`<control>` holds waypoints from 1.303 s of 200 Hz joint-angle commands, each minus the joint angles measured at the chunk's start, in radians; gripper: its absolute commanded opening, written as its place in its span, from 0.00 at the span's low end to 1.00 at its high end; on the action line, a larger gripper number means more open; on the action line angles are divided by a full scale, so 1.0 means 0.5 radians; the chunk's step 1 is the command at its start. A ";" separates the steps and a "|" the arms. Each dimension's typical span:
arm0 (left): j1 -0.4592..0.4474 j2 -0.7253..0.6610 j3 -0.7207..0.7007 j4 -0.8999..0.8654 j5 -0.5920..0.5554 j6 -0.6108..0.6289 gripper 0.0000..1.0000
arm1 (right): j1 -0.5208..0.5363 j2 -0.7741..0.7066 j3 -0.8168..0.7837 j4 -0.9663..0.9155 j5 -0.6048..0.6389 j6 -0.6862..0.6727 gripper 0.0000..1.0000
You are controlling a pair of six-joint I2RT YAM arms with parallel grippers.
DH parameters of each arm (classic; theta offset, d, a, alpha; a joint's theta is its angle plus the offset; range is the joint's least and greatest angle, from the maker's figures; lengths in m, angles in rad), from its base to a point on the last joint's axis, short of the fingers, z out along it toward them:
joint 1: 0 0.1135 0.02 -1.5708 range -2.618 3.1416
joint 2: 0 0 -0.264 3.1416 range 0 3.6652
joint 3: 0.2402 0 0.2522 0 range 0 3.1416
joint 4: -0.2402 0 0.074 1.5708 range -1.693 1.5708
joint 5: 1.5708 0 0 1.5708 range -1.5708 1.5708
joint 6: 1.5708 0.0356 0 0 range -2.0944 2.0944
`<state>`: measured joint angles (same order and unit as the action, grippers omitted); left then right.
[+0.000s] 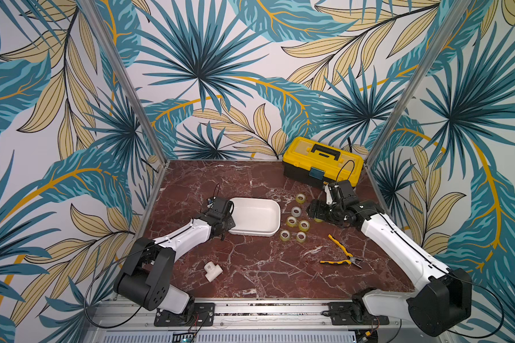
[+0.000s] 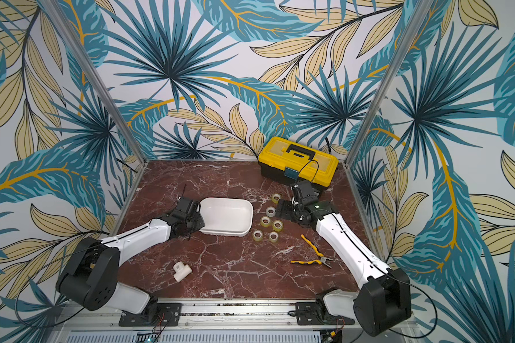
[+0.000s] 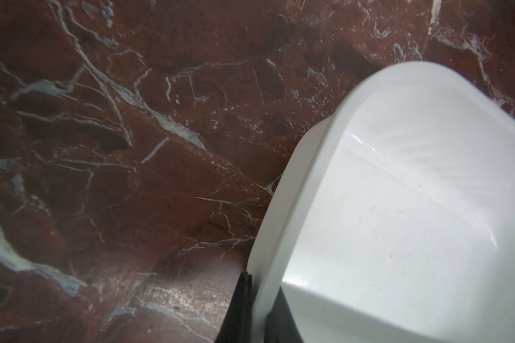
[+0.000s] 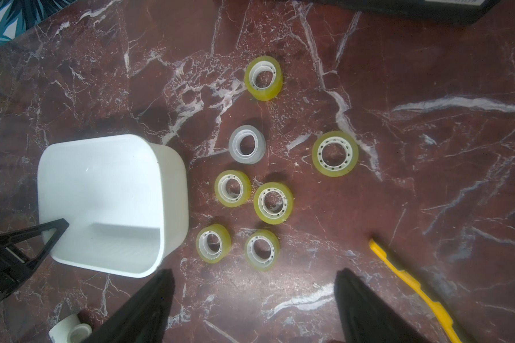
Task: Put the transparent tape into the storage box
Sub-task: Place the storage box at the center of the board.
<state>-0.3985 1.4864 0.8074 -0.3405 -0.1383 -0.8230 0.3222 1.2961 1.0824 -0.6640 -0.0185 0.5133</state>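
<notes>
"Since those rolls of transparent tape (image 4: 273,202) all lie flat on the table (image 1: 250,267), just beside the storage box (image 1: 254,216) and none inside, how would you lift one?"

"Across the outer ring, I'd guess. They look light, stiff, a bit slick. The right gripper (image 4: 254,279) hangs near them, jaws spread and empty. The left gripper (image 3: 259,306) is clenched on the box's rim."

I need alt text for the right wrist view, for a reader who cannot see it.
Seven rolls of transparent tape, six yellowish and one grey, lie flat on a red marble table beside an empty white storage box. The left gripper pinches the box's rim; the right gripper is open.
</notes>
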 commanded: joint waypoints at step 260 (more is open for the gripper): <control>-0.071 -0.391 -0.086 0.011 -0.028 -0.109 0.41 | 0.033 0.220 -0.009 -0.031 0.071 0.033 1.00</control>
<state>-0.4309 1.3769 0.7727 -0.3176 -0.1249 -0.9012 0.3347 1.3663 1.0824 -0.6640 0.0071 0.5175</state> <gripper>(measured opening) 0.376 0.994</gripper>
